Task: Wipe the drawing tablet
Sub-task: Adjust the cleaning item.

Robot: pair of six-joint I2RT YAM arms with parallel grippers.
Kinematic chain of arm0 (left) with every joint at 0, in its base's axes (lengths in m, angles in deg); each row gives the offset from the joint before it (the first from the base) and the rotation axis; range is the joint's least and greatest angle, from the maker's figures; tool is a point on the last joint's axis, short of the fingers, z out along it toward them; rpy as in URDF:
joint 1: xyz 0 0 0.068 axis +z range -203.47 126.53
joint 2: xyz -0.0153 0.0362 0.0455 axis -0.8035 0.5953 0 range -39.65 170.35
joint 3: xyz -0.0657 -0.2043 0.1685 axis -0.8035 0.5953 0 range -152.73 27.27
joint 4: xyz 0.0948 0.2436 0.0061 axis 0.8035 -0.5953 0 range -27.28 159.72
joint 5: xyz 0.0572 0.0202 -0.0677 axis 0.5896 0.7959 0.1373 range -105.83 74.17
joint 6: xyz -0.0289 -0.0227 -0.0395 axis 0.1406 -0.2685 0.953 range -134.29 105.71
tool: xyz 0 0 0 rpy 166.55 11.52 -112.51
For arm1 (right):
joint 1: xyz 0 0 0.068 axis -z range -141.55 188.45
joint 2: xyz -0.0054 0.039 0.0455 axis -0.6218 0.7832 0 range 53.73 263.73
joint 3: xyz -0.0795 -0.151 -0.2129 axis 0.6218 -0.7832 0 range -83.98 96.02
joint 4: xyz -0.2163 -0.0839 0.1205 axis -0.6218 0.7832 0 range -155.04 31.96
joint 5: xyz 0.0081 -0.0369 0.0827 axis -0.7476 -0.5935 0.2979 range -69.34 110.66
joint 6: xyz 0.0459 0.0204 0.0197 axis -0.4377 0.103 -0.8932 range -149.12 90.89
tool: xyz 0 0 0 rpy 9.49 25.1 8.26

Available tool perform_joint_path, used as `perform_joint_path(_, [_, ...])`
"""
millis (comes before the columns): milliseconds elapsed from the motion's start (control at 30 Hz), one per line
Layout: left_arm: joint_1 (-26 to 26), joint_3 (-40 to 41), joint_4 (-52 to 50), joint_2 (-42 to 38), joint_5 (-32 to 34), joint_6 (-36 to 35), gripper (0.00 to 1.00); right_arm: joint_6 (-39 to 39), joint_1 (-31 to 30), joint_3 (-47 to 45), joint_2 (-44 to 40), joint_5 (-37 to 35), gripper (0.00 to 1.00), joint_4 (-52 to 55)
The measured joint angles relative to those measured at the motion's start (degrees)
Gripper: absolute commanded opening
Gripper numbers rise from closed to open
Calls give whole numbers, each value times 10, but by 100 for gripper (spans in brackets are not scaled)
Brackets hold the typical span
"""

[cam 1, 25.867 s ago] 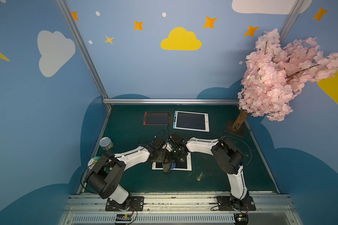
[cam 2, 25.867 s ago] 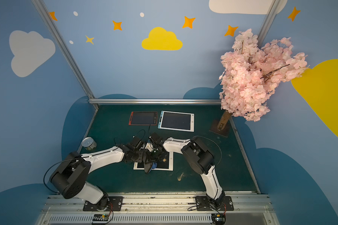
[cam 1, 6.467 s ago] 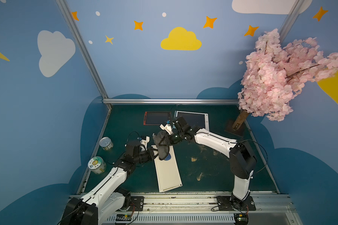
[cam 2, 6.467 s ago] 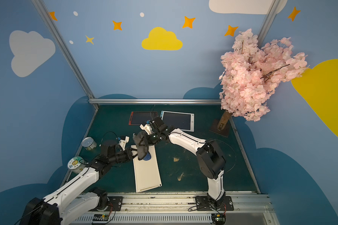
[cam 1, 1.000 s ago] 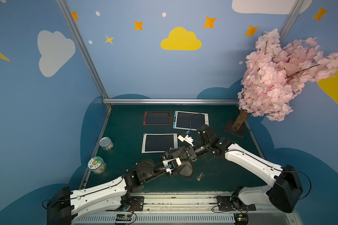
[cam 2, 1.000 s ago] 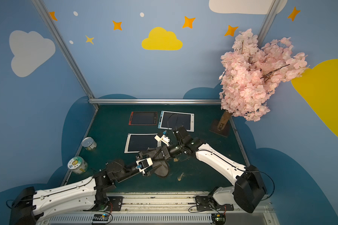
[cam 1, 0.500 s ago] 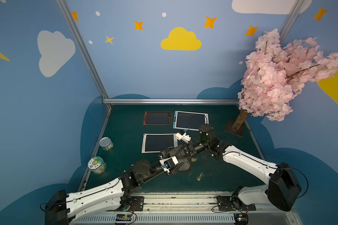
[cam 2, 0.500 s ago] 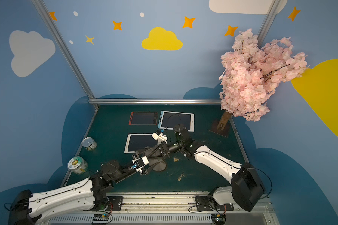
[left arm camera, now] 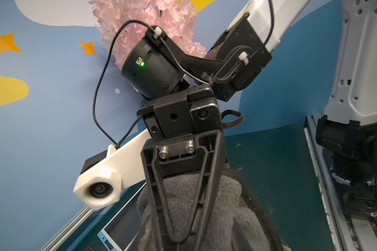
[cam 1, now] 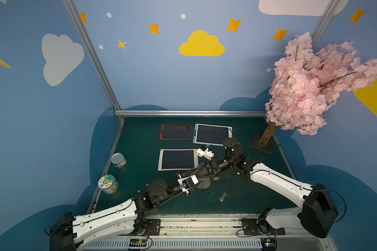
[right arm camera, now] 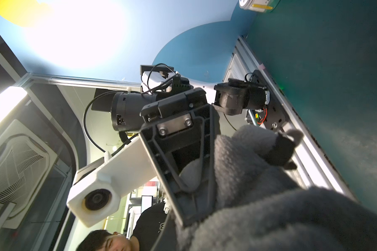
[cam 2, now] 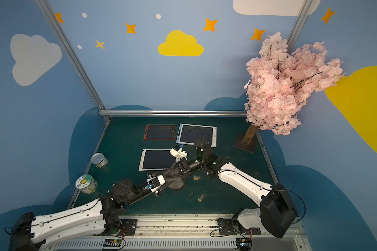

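Top views: left arm (cam 1: pixel 109 219) and right arm (cam 1: pixel 276 184) meet at the grey cloth (cam 1: pixel 204 185), off every tablet.
Cloth sits near the middle of the worktop (cam 1: pixel 248 191), close to the white-framed tablet (cam 1: pixel 176 159), flat left of centre, screen dark and blank, so its wiping looks finished to me; the red-framed tablet (cam 1: pixel 176 132) and blue-framed tablet (cam 1: pixel 207 134) lie by the back edge. Only the wrist views show right fingers (left arm camera: pixel 176 150) and left fingers (right arm camera: pixel 174 127) against the cloth; clamped or apart, I cannot tell.

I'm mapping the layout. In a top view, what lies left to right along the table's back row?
Red-framed drawing tablet → light-blue-framed drawing tablet → brown trunk of the pink blossom tree.
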Motion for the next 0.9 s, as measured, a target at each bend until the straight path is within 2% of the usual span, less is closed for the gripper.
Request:
perform_joint_path(67, [-4, 3, -11, -2, -10, -19, 3, 5, 2, 6, -9, 3, 40, 51])
perform_joint_path(167, [-5, 6, -19, 1, -9, -27, 3, 29, 3, 20, -13, -9, 64, 93])
perform_joint_path(300, [-5, 7, -23, 3, -8, -31, 3, 80, 3, 40, -23, -23, 86, 139])
perform_joint_path(400, [-5, 7, -23, 2, 1, -20, 3, 160, 11, 65, -33, -37, 89, 202])
perform_joint_path(667, [9, 14, -71, -9, 55, 8, 3, 293, 134, 88, -106, -41, 89, 334])
perform_joint_path(900, [9, 18, -76, -21, 69, 33, 3, 361, 133, 95, -120, -144, 89, 418])
